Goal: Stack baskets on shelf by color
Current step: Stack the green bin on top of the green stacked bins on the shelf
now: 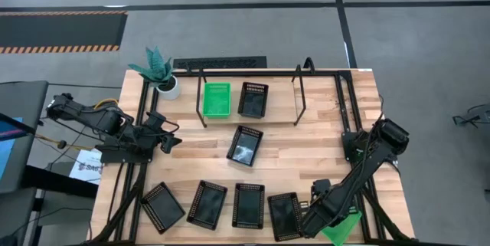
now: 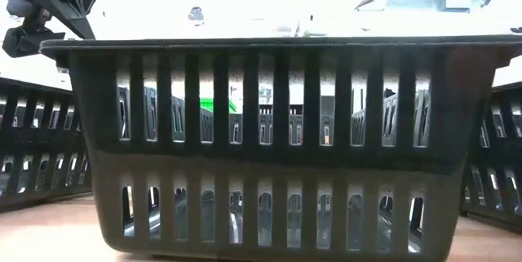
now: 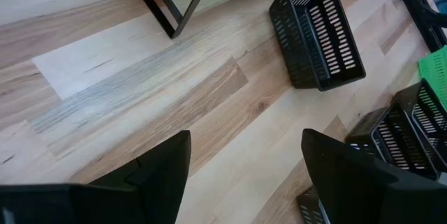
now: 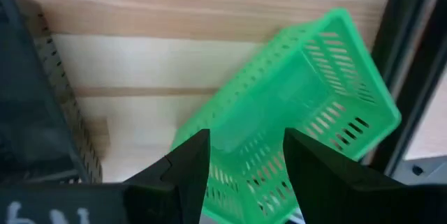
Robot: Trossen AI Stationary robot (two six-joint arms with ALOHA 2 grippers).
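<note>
The shelf [image 1: 302,96] stands at the far side and carries one green basket [image 1: 217,99] and one black basket [image 1: 253,99] side by side. Another black basket [image 1: 245,145] lies on the table in front of it, also in the left wrist view [image 3: 318,32]. Several black baskets [image 1: 227,205] form a row along the near edge. A second green basket [image 1: 342,227] lies askew at the near right corner. My right gripper [image 4: 248,147] hangs open over one end of the green basket [image 4: 293,91]. My left gripper [image 3: 244,161] is open above bare wood at the left. My right gripper comes down from above with its fingers [image 4: 188,165] over one end of the green basket [image 4: 237,123], near a corner of the rim. I cannot tell whether they touch it. The basket sits tilted.
A potted plant [image 1: 157,73] stands at the far left corner beside the shelf. A black basket [image 2: 261,131] sits right in front of the low camera and blocks most of that view. Black frame tubes [image 4: 412,63] run beside the green basket. Bare wood lies between the two arms.
</note>
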